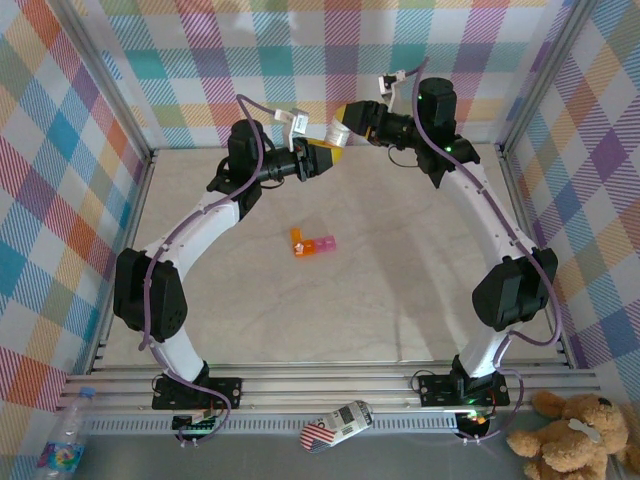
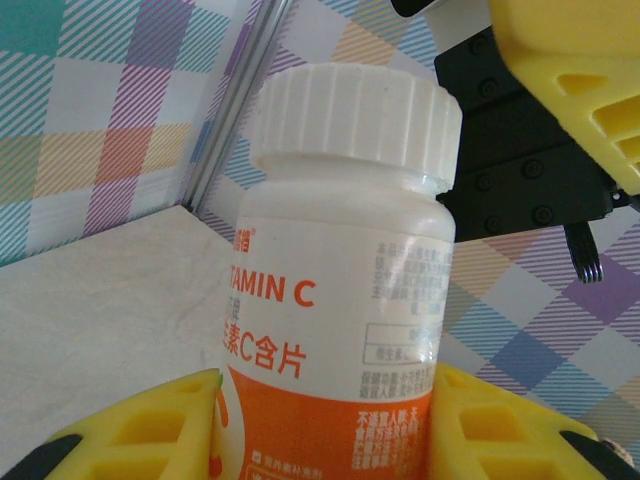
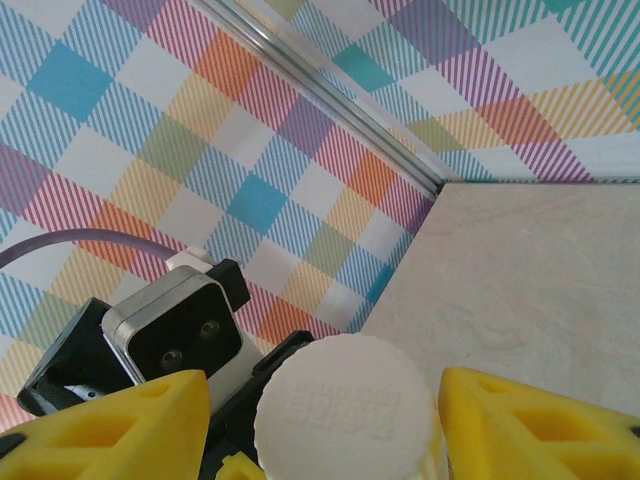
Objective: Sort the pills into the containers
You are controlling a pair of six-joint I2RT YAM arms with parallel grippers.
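Pale, stone-look worktop (image 1: 400, 280), closed in on three sides by checked cloth walls (image 1: 60, 150), with metal rails (image 1: 330, 378) running along the near edge. Off the near-left corner lies a clear water bottle (image 1: 65, 445), a teddy bear (image 1: 570, 435) sits off the near-right corner, and a small striped packet (image 1: 338, 425) rests on the near rail between the two arm bases.

Out on the worktop, the containers (image 1: 312, 243) lie about midway between the near and far edges, a touch left of centre. It is a short strip of joined boxes, orange at the left end and pink beside it, flat on the surface and well apart from both arms. They are too small here to say what is inside them.

Up over the far edge, the left hand (image 2: 320, 420) is clamped on a white bottle (image 2: 340, 300), a yellow finger pressed to each side of its orange-banded base, and the label reads Vitamin C. The bottle's wall is opaque, so its contents are hidden. The ribbed white cap (image 3: 345, 405) is on. The right hand (image 3: 325, 425) sits just over it with its fingers apart, one on either side of the cap and a gap showing on the left side.
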